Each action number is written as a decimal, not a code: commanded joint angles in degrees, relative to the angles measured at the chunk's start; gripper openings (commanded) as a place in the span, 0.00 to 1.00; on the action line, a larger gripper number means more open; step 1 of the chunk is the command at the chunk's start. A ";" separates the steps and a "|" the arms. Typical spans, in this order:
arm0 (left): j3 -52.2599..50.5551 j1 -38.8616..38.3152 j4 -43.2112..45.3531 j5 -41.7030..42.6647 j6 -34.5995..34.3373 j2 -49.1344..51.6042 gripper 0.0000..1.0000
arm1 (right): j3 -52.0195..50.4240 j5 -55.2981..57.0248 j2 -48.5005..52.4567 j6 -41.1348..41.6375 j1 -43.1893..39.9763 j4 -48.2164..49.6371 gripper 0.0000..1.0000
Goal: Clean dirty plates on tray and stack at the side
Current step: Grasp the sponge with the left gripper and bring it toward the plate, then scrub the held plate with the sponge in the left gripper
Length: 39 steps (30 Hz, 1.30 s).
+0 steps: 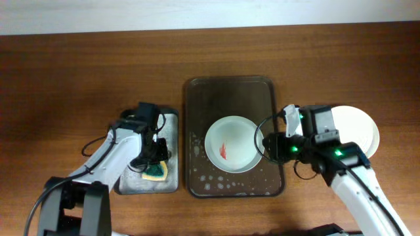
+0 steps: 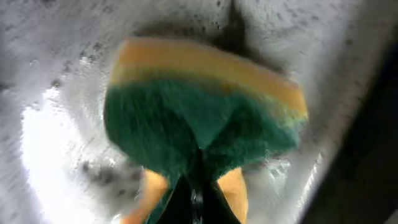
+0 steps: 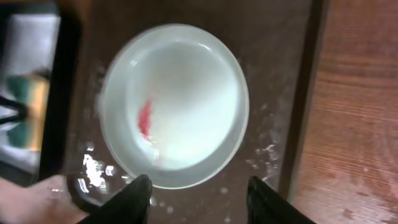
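Note:
One white plate (image 1: 237, 152) with a red smear in its middle lies on the dark brown tray (image 1: 230, 92); it also fills the right wrist view (image 3: 186, 81). My right gripper (image 1: 266, 145) is open and empty, its fingers (image 3: 202, 199) apart just off the plate's right rim, over the wet tray (image 3: 280, 74). White plates (image 1: 362, 126) lie stacked on the table right of the tray; their number cannot be told. My left gripper (image 1: 155, 157) is shut on a green and yellow sponge (image 2: 199, 106), low over the small grey tray.
The small black-rimmed grey tray (image 1: 169, 124) lies left of the brown tray, its wet surface (image 2: 50, 124) under the sponge (image 1: 157, 173). Soapy drops cover the brown tray's front part (image 1: 223, 183). Bare wooden table (image 1: 65, 78) lies around.

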 commanded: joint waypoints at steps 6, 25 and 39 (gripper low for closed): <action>18.40 -4.20 -7.69 8.61 0.92 -6.99 0.00 | 0.74 3.41 23.39 0.20 -0.17 10.86 0.32; 17.86 -25.33 22.93 21.64 -17.00 21.11 0.00 | 0.74 7.91 31.98 8.55 -0.17 14.47 0.04; 26.67 -23.39 -2.95 -14.82 -12.35 22.58 0.00 | 0.74 7.69 31.98 15.63 -0.22 13.00 0.04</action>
